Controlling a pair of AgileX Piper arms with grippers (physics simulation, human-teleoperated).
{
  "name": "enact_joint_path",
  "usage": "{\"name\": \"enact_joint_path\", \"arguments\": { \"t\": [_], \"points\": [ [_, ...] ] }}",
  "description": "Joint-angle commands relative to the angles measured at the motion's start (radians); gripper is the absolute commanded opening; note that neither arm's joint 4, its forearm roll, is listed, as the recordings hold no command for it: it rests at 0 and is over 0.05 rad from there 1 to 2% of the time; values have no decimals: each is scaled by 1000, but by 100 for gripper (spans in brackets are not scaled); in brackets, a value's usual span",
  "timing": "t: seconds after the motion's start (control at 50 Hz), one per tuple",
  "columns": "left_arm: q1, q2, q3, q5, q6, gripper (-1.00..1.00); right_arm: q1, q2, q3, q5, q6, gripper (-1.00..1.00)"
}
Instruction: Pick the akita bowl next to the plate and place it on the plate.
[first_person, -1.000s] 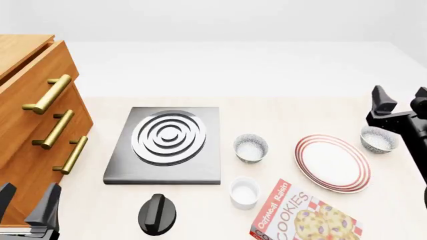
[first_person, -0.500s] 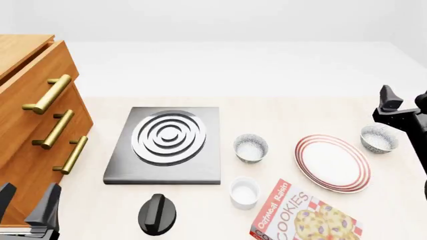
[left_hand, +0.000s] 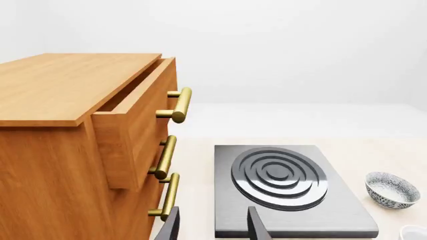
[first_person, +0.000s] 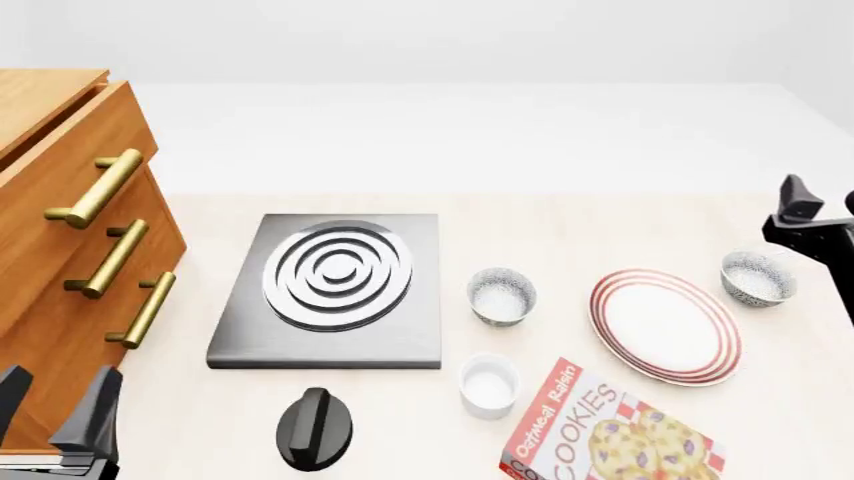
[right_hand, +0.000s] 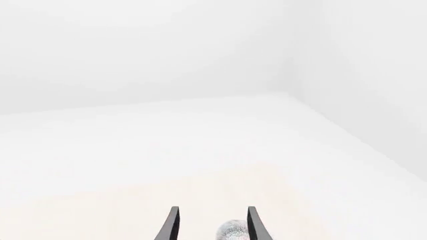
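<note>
Nearest, at the front-left corner, left pincer (first_person: 51, 400) parked low beside the wooden drawer cabinet (first_person: 67, 250), fingers apart with a clear gap, holding nothing. Near edge of the worktop (first_person: 534, 225): black knob (first_person: 314, 428) left of centre, cookies box (first_person: 610, 430) to its right, partly cut off by the frame. Plain white cup (first_person: 489, 384) just beyond, between the knob and the box.

Mid-depth, left to right: grey square stove (first_person: 334, 288) with white rings, a speckled bowl (first_person: 502, 296) just right of it, then the plate (first_person: 665, 325) with red rings, bare of any load. The akita bowl (first_person: 757, 277) stands upright on the worktop just beside the plate's far-right rim, not on it; the gap between them is slim, contact can't be told.

Right pincer (first_person: 825, 205) at the right edge of the front view, a bit beyond and right of the akita bowl, partly cut off. Right wrist view shows its two fingers (right_hand: 171, 225) spread, nothing between them, with the akita bowl's rim (right_hand: 232, 230) peeking just ahead near one finger, not gripped.

Left wrist view: top drawer of the cabinet pulled slightly out, brass handles (left_hand: 179, 104) stacked down its front.
</note>
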Motion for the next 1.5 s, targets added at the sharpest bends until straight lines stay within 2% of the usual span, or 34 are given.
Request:
{"name": "enact_joint_path", "arguments": {
  "t": [0.02, 1.5],
  "points": [
    [0, 0, 0, 0, 0, 100, -32, 30, 3, -20, 2, 100],
    [0, 0, 0, 0, 0, 100, -177, 196, -12, -96, 26, 100]
  ]
}}
